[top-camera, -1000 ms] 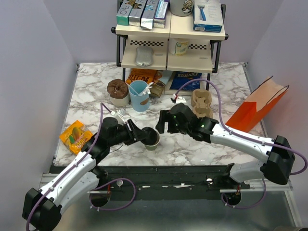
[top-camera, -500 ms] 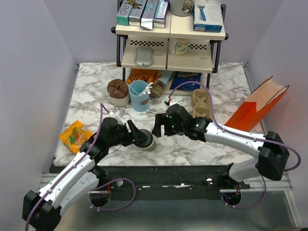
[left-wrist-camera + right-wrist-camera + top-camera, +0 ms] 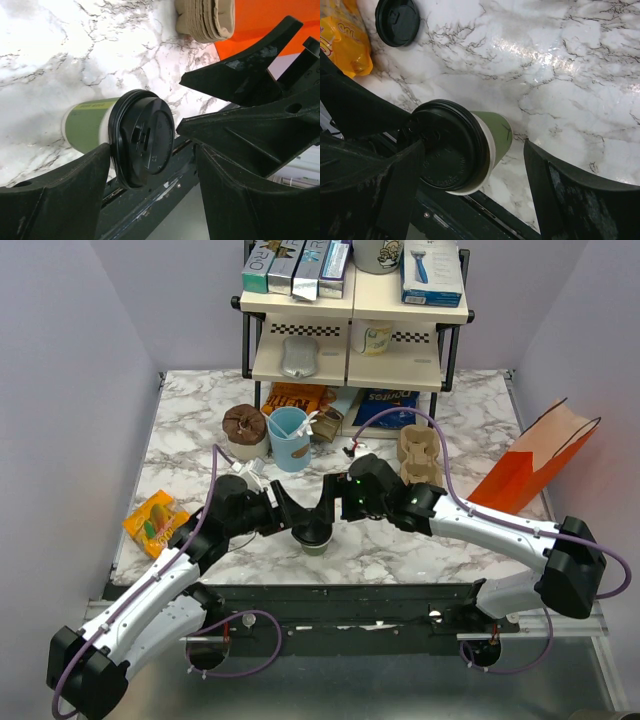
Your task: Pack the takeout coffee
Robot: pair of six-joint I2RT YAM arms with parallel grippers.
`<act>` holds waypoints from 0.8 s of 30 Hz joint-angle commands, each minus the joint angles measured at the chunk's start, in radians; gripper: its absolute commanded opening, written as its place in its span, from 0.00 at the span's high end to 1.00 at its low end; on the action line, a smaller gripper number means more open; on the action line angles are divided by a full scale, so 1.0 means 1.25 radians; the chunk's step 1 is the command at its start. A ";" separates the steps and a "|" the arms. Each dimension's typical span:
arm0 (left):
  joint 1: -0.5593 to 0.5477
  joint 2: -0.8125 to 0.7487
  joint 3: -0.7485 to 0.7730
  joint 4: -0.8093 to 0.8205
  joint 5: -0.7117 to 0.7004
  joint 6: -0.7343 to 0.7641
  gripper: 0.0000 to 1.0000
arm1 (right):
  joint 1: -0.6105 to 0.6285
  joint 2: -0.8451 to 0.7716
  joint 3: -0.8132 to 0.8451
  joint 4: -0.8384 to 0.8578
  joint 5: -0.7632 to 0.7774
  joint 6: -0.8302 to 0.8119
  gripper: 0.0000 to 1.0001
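Moved: left gripper (image 3: 150, 150) has spread its jaws wider than a second ago and its wrist has hardly moved. The right gripper (image 3: 474, 145) has hardly moved and still reaches the cup (image 3: 313, 533), which is almost where it was.
Cup: stands on its base on the marble table (image 3: 200, 430), at the 6 o'clock edge and about midway across. Its sides are olive green and the black lid (image 3: 142, 142) is on.
Left jaws: wide, coming in from the cup's 10 o'clock with the lid between them. One finger (image 3: 60, 195) is just beside the lid's rim, and I cannot tell whether it touches. The other finger is apart from the rim. They are not gripping the cup.
Right jaws: wide, coming in from the cup's 1 o'clock and straddling it. In the right wrist view one finger (image 3: 405, 195) overlaps the lid's edge, and contact cannot be told. The other finger (image 3: 570, 200) is apart from the green side.
Grippers: their fingers stand close together over the cup, one pair beside the other.
Loose lid (image 3: 397, 20): black, flat on the marble at the cup's 10 o'clock, behind the left wrist.
Snack bag (image 3: 155, 523): yellow, at the table's 8 o'clock, near the loose lid.
Blue cup (image 3: 290, 435): at the cup's 12 o'clock, well apart.
Carriers (image 3: 420, 455): brown pulp stack at 2 o'clock, beyond the right arm.
Orange bag (image 3: 540, 455): at the table's 3 o'clock, leaning.
Rack (image 3: 355, 330): at the 12 o'clock edge, holding boxes.
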 commanded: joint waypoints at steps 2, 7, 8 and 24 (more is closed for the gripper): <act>-0.013 0.022 0.040 -0.012 0.004 0.027 0.23 | 0.003 -0.012 -0.001 0.013 -0.014 0.013 0.12; -0.023 0.038 0.069 -0.074 -0.043 0.053 0.23 | 0.003 -0.006 -0.001 0.004 -0.038 0.010 0.12; -0.024 0.036 0.077 -0.096 -0.066 0.060 0.23 | 0.003 -0.004 0.001 -0.003 -0.041 0.010 0.13; -0.035 0.022 0.059 -0.140 -0.115 0.069 0.17 | 0.003 0.053 0.029 -0.081 -0.049 0.042 0.18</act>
